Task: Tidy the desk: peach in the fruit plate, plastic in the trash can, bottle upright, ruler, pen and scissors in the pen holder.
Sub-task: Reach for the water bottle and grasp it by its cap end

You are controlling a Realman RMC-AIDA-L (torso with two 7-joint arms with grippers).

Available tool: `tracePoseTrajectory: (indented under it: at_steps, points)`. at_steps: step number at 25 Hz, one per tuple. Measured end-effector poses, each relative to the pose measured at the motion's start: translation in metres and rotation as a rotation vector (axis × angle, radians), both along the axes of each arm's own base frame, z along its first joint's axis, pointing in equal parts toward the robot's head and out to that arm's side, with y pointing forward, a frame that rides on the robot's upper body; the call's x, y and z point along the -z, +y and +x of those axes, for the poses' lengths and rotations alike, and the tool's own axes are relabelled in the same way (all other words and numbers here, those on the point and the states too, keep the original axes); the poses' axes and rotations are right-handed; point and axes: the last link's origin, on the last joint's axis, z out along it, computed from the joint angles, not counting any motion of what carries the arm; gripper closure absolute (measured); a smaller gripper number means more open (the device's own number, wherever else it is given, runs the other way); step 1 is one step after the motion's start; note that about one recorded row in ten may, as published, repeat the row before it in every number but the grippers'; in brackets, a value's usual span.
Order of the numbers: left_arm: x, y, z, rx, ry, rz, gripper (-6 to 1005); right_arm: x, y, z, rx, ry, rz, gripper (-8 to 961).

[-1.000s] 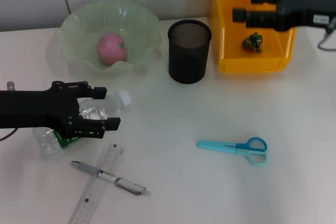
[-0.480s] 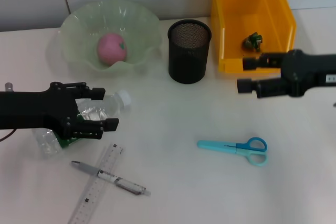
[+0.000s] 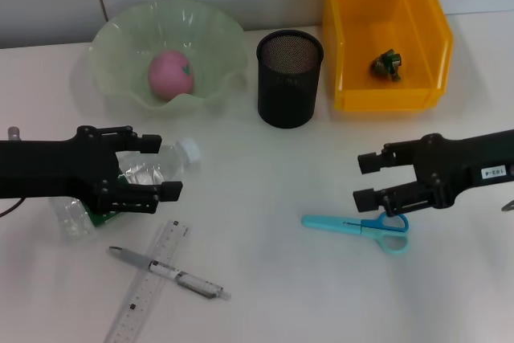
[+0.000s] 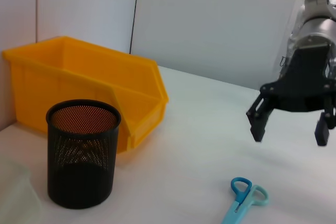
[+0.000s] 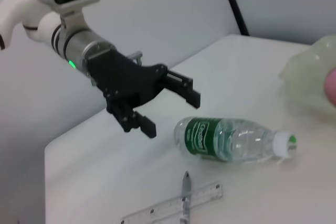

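The bottle (image 3: pixel 74 214) lies on its side on the desk (image 3: pixel 265 166), cap toward the pen holder (image 3: pixel 290 78). My left gripper (image 3: pixel 161 168) hovers open over the bottle; the right wrist view shows this gripper (image 5: pixel 170 109) just above the bottle (image 5: pixel 231 141). My right gripper (image 3: pixel 363 180) is open, just above the handles of the scissors (image 3: pixel 357 224). The peach (image 3: pixel 169 74) sits in the fruit plate (image 3: pixel 112 46). A crumpled green piece of plastic (image 3: pixel 386 63) lies in the trash can (image 3: pixel 353 38). The pen (image 3: pixel 173 272) lies across the ruler (image 3: pixel 148 283) at the front left.
The left wrist view shows the pen holder (image 4: pixel 82 161) standing in front of the trash can (image 4: pixel 79 87), with the scissors (image 4: pixel 244 198) and my right gripper (image 4: pixel 291 129) beyond. A wall runs close behind the plate and bin.
My right arm has come away from over the trash can and dropped toward me, to just above the scissors. The left gripper has stayed over the bottle.
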Motion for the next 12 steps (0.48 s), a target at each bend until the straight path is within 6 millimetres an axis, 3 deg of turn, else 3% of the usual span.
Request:
tracePoseTrajectory:
  at_steps: [12]
  points:
    - [-0.001, 0.005, 0.006, 0.008, 0.001, 0.001, 236, 0.012, -0.002, 0.003, -0.043, -0.003, 0.020, 150]
